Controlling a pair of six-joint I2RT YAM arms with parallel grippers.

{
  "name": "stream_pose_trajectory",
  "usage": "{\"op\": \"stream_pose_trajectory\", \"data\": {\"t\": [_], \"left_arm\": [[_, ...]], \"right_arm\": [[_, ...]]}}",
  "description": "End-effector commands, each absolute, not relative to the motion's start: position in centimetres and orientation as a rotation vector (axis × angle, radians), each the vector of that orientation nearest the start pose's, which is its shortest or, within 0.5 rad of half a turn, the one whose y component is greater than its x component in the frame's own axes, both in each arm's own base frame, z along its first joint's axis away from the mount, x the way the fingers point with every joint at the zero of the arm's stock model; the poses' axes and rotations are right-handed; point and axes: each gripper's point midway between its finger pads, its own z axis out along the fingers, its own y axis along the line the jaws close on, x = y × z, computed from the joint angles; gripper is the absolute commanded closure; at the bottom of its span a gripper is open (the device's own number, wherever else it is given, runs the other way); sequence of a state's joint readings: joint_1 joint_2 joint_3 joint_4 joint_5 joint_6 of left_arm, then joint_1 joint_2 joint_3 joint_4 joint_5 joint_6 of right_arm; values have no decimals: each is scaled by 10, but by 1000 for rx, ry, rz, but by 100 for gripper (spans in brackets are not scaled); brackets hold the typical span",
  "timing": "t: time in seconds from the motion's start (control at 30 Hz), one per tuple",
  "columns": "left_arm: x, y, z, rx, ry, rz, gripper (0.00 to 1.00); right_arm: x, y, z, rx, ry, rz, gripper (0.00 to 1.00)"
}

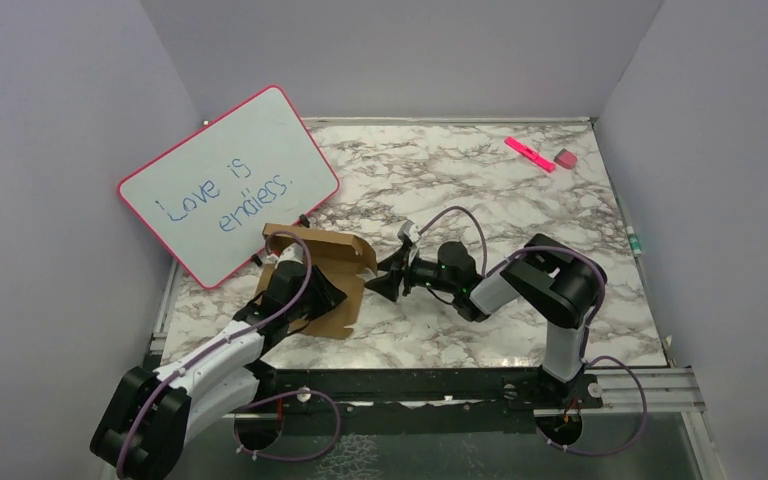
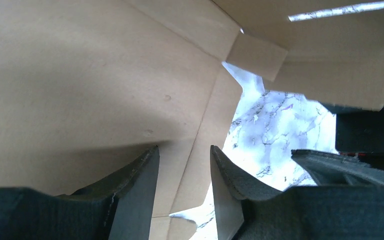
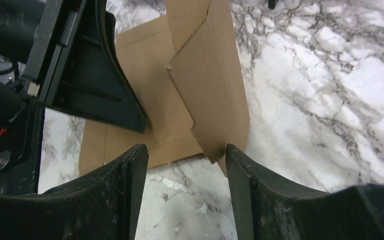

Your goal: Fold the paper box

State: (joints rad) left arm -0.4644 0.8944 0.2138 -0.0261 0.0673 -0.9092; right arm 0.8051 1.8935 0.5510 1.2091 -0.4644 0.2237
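Brown cardboard, creased and die-cut: the paper box (image 1: 345,270) lies toward the left edge of the marble worktop (image 1: 520,220), closer to the near edge than the far one. Its base panel lies flat on the marble. A wall along its far side stands raised, and so does a flap on its right side.

The left gripper (image 1: 332,297) reaches over the base panel from the near-left corner. In the left wrist view its fingers (image 2: 140,175) are a little way apart with nothing clamped between them, and the inner face of the box (image 2: 80,75) fills most of the frame beyond them.

The right gripper (image 1: 385,280) comes in low from the right and points at the box's right side. In the right wrist view its fingers (image 3: 130,175) are spread wide and empty. The lower corner of the raised flap (image 3: 205,75) hangs just at the tip of one finger, though I cannot tell if they touch. The black body of the left gripper (image 3: 95,75) sits over the flat panel behind it.

A pink-framed whiteboard (image 1: 228,185) reading "Love is endless." leans at the far-left corner, its lower edge near the box. A pink marker (image 1: 529,154) and a small eraser (image 1: 566,158) lie side by side near the far-right corner, well apart from both arms.
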Motion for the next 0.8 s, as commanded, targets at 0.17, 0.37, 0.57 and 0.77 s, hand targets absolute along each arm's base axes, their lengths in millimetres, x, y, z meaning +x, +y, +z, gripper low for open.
{"op": "stream_pose_trajectory", "data": {"t": [0.17,0.37,0.57,0.77], "left_arm": [[202,-165,18,-430,2389,-745,56],[213,-171,33,-347,2367,-722,56],[231,-155,55,-292,2307,-568,56],[241,-137,63,-305,2249,-448,53]], "right_arm": [[270,384,82,-841,1545,1021,37],[274,381,82,-853,1549,974,37],[285,362,87,-824,1567,872,37],[299,368,93,-790,1545,846,40]]}}
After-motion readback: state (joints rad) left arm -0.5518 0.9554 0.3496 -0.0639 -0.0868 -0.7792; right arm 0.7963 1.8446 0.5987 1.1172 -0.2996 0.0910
